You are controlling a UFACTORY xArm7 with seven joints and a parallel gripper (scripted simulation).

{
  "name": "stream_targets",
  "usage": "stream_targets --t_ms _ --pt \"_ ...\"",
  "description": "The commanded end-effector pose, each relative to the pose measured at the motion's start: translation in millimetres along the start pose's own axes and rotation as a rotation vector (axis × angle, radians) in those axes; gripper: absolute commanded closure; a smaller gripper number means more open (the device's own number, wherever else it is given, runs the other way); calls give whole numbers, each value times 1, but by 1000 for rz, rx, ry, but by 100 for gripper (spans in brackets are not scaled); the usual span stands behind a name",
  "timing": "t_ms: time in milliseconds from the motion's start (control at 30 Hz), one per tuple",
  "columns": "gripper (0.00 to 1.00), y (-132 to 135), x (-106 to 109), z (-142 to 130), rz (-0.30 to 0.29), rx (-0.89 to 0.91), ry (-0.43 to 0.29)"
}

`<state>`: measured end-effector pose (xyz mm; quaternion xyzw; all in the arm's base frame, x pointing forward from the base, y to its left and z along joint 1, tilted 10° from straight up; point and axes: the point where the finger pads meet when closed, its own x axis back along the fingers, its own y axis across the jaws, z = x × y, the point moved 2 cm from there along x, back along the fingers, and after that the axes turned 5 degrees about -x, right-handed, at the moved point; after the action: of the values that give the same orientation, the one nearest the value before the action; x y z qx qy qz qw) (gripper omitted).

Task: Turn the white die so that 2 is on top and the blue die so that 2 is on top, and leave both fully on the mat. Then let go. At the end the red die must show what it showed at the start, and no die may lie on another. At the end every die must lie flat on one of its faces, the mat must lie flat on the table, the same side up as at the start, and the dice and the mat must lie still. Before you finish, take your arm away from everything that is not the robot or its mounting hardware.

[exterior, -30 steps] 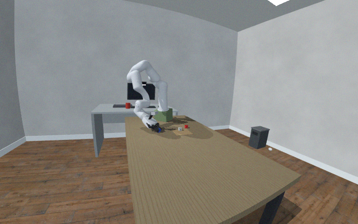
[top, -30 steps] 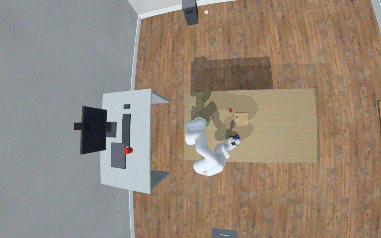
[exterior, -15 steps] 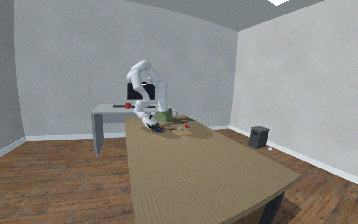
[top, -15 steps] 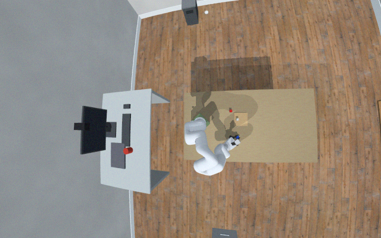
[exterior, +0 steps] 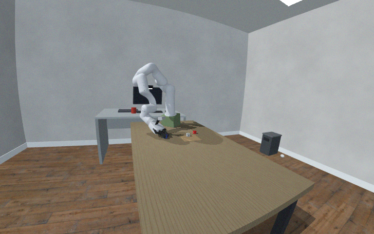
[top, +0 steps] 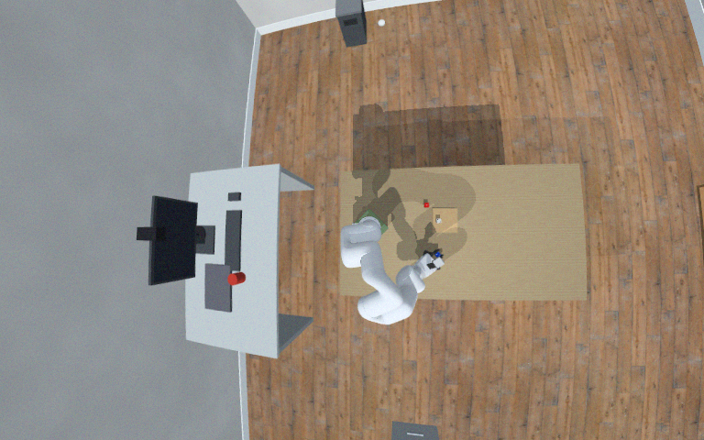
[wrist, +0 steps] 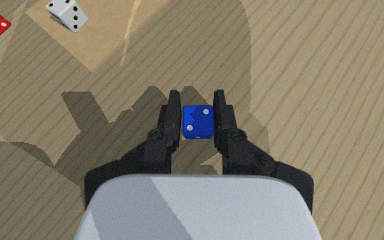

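The blue die [top: 438, 254] [exterior: 166, 136] [wrist: 198, 122] is off the mat, between the fingertips and seemingly on the table. Two pips show on its face toward the wrist camera. My gripper [top: 434, 254] [exterior: 165, 135] [wrist: 196, 102] is slightly open around it, with a thin gap beside the die in the wrist view. The white die [top: 438, 220] [exterior: 188, 134] [wrist: 75, 17] is on the tan mat [top: 450, 225] [exterior: 194, 138] [wrist: 94, 56]; one side shows three pips, and the wrist frame's edge cuts it. The red die [top: 425, 204] [exterior: 194, 132] [wrist: 4, 24] is beside the mat.
The wooden table [top: 524, 233] [exterior: 215, 179] bears the mat and the arm's green base [exterior: 173, 121]. The arm's shadow falls across the table and part of the mat. A desk [top: 259, 233] with a monitor [top: 173, 241] and red cup [top: 236, 278] stands beyond the base.
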<state>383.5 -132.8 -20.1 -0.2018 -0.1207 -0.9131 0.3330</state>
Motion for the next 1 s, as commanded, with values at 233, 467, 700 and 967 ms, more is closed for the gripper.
stream_targets --t_ms 233,467,700,967 --pt "58 1 0 1 -1 2 0" --pt "58 1 0 1 -1 2 0" --pt "58 1 0 1 -1 2 0" --pt "58 1 0 1 -1 2 0"
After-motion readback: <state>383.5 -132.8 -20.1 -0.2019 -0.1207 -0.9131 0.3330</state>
